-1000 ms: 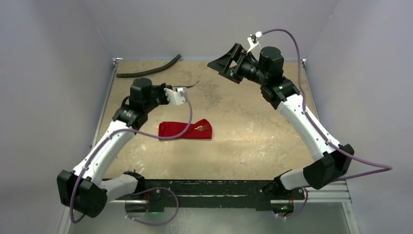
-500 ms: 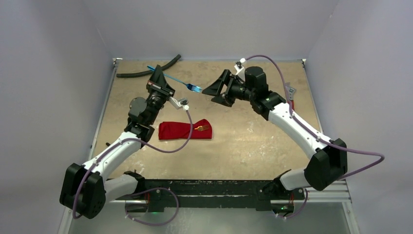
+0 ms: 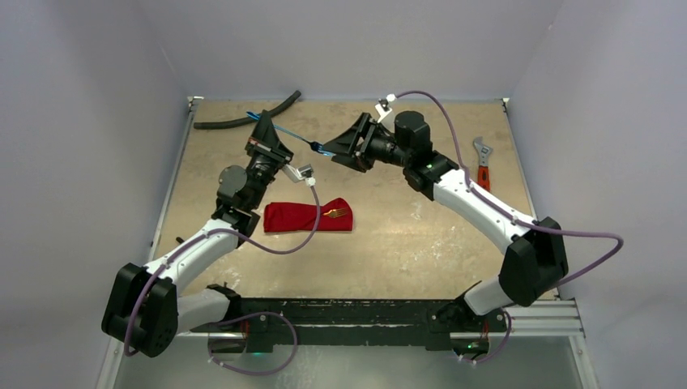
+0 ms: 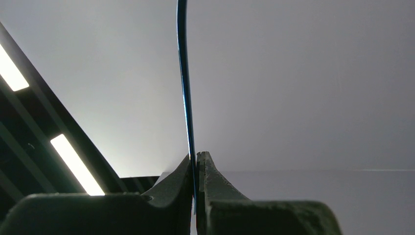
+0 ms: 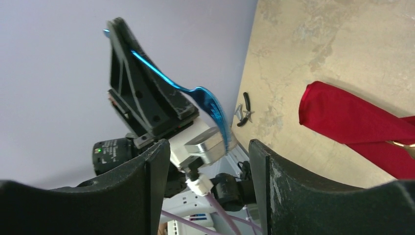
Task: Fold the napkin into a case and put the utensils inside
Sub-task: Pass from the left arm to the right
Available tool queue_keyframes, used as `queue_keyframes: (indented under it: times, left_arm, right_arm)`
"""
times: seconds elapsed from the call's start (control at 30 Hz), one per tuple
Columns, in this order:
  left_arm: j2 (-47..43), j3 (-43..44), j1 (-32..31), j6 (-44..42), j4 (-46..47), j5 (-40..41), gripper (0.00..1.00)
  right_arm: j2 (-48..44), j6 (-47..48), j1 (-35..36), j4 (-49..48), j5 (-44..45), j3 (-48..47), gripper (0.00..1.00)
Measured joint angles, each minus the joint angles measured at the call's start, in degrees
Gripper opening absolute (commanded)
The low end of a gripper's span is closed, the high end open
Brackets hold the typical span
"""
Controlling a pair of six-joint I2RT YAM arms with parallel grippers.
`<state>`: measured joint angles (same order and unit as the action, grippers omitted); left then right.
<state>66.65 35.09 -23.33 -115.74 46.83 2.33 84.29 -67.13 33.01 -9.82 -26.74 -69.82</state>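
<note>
The napkin [image 3: 304, 217], folded into a narrow red case, lies flat mid-table, with a gold-tinted utensil [image 3: 336, 213] sticking out of its right end. My left gripper [image 3: 262, 123] is raised above the table's far left and shut on the handle of a blue fork [image 3: 292, 134]. In the left wrist view the fork [image 4: 184, 98] shows edge-on, pinched at my left gripper [image 4: 195, 159]. My right gripper [image 3: 327, 151] stands open at the tine end. In the right wrist view the fork head [image 5: 208, 100] hangs just above the gap of my right gripper [image 5: 210, 152], touching neither finger. The napkin [image 5: 352, 120] lies beyond.
A black curved hose [image 3: 247, 118] lies at the far left edge, behind the left gripper. An orange-handled wrench [image 3: 483, 160] lies near the right edge. A small dark clip-like item [image 5: 244, 110] sits at the table's left edge. Walls close in three sides.
The left arm swung up and lifted the blue fork, then held it still. The right gripper moved left to the fork's tines and its jaws narrowed. The wrench came into view.
</note>
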Motion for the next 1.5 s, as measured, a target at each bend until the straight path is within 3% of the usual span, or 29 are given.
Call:
queue_keyframes:
  times: [0.1, 0.43, 0.53, 0.6, 0.73, 0.8, 0.83, 0.9, 0.97, 1.03, 1.23, 1.37, 1.5]
  left_arm:
    - [0.00, 0.00, 0.00, 0.04, 0.28, 0.46, 0.00]
    - [-0.07, -0.22, 0.02, 0.09, 0.37, 1.07, 0.00]
    - [-0.37, -0.61, 0.07, 0.09, 0.48, 1.49, 0.02]
    - [-0.55, -1.18, 0.09, 0.55, 0.61, 1.92, 0.33]
    - [-0.90, -1.25, -0.20, 3.65, -0.72, 2.27, 0.83]
    - [-2.10, -0.81, -0.52, 7.89, -5.60, 3.28, 0.88]
    - [-4.63, 3.10, -0.76, 17.44, -18.40, 5.20, 0.93]
    - [-5.05, 4.90, -0.74, 21.68, -23.54, 5.29, 0.94]
    - [-4.55, 13.25, -0.74, 33.05, -40.15, 4.68, 0.96]
    - [-4.85, 19.06, -0.74, 43.25, -50.64, 3.19, 0.97]
    - [-4.59, 24.06, 0.48, 66.23, -72.78, -3.98, 0.95]
    - [4.59, 27.93, 8.68, 76.39, -82.79, -11.63, 0.83]
    - [15.47, 31.02, 17.97, 81.61, -88.02, -17.16, 0.78]
  right_arm:
    - [1.70, 0.00, 0.37, 0.09, 0.04, 0.00, 0.56]
    - [3.63, -1.49, 1.38, -1.99, 0.07, -0.17, 0.01]
    - [4.39, -1.90, 1.38, -2.56, 0.00, -0.17, 0.00]
    - [4.46, -1.92, 1.38, -2.75, -0.09, -0.17, 0.00]
    - [4.46, -1.38, 0.96, -2.86, -0.07, -0.15, 0.00]
    - [4.46, 0.13, 0.15, -2.32, -0.39, -0.15, 0.00]
    - [4.46, 3.69, -3.17, -0.72, -1.14, -0.15, 0.00]
    - [4.46, 5.73, -5.03, 0.28, -1.49, -0.20, 0.00]
    - [4.44, 10.29, -7.54, 3.69, -1.84, -0.48, 0.00]
    - [4.46, 15.65, -10.19, 9.49, 0.17, -1.27, 0.00]
    - [3.28, 29.33, -13.51, 25.55, 7.30, -2.14, 0.00]
    - [-0.61, 34.56, -13.46, 31.71, 9.38, 0.04, 0.00]
    - [-5.35, 37.88, -13.46, 35.76, 9.57, 3.28, 0.00]
